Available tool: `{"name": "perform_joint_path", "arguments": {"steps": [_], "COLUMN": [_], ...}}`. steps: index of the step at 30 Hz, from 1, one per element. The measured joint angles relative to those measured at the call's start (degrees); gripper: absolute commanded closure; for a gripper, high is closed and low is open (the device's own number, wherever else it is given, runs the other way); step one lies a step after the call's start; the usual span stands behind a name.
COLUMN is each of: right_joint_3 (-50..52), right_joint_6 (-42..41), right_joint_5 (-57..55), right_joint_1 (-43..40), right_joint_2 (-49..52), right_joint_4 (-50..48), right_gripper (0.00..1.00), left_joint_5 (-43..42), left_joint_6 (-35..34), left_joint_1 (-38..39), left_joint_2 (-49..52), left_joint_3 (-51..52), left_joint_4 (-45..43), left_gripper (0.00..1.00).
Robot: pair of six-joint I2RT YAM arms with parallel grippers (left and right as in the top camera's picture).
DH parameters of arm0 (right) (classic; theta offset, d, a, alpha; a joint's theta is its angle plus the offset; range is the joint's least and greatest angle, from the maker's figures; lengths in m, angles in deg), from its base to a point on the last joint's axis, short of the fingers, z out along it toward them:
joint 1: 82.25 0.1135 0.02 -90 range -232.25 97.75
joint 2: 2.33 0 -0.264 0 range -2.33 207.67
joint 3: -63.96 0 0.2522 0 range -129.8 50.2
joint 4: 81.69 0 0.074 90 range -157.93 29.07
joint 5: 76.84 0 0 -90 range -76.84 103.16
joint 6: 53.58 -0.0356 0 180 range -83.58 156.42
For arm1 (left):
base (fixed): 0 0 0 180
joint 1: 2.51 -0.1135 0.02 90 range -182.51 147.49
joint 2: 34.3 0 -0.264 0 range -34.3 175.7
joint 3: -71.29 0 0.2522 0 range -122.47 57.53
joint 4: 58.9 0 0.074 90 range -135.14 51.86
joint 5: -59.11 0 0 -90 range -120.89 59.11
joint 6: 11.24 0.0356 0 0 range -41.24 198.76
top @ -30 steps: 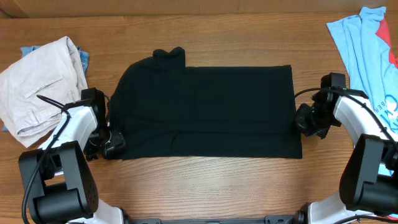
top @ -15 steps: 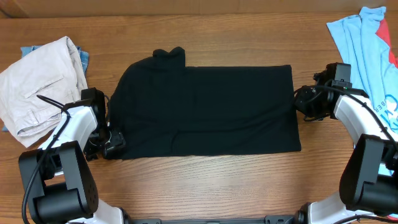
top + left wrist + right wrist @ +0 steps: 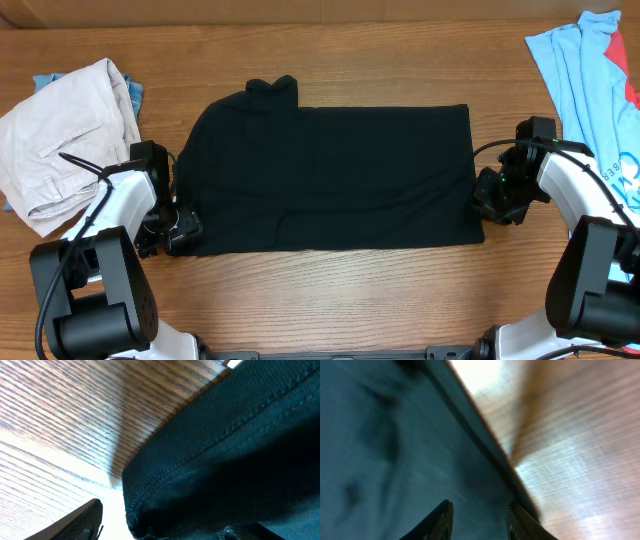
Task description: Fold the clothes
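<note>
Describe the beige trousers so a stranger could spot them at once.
On the wooden table, find the big black shirt spread flat in the middle. Left of it, at the table's left end, lie the beige trousers in a folded bundle. They are the only tan garment: the shirt is black, and the light-blue tee lies at the far right.

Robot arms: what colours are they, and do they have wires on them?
Both arms look alike. The left arm and right arm have smooth white shells with chunky black joints and bases. Thin black cables loop along each. The left gripper and right gripper are black too.
</note>
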Motion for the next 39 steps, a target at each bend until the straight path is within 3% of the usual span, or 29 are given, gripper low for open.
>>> {"name": "perform_joint_path", "arguments": {"steps": [9,11,13,15,30,35,37,39], "right_joint_3": [2.3,3.5,4.5,5.2,5.6,5.6,5.6,5.6], "right_joint_6": [0.0,0.0,-0.3,-0.3,-6.0,-7.8,-8.0,-8.4], "right_joint_5": [-4.5,-4.8,-4.9,-5.1,-11.6,-13.7,-14.3,-14.5], "right_joint_1": [0.0,0.0,0.0,0.0,0.0,0.0,0.0,0.0], "right_joint_2": [0.0,0.0,0.0,0.0,0.0,0.0,0.0,0.0], "right_joint_4": [0.9,0.0,-0.8,-0.9,6.4,7.1,7.8,8.4], "right_gripper": [0.63,0.7,0.89,0.96,0.95,0.87,0.85,0.86], "left_joint_5": [-0.9,-1.1,-1.3,-1.3,-1.9,-1.9,-1.9,-1.9], "left_joint_6": [0.0,0.0,0.0,0.0,0.0,0.0,0.0,0.0], "left_joint_1": [0.0,0.0,0.0,0.0,0.0,0.0,0.0,0.0], "left_joint_2": [0.0,0.0,0.0,0.0,0.0,0.0,0.0,0.0], "left_joint_3": [0.0,0.0,0.0,0.0,0.0,0.0,0.0,0.0], "left_joint_4": [0.0,0.0,0.0,0.0,-0.3,-0.3,-0.3,-0.2], "left_gripper": [0.25,0.25,0.25,0.25,0.24,0.24,0.26,0.36]}}
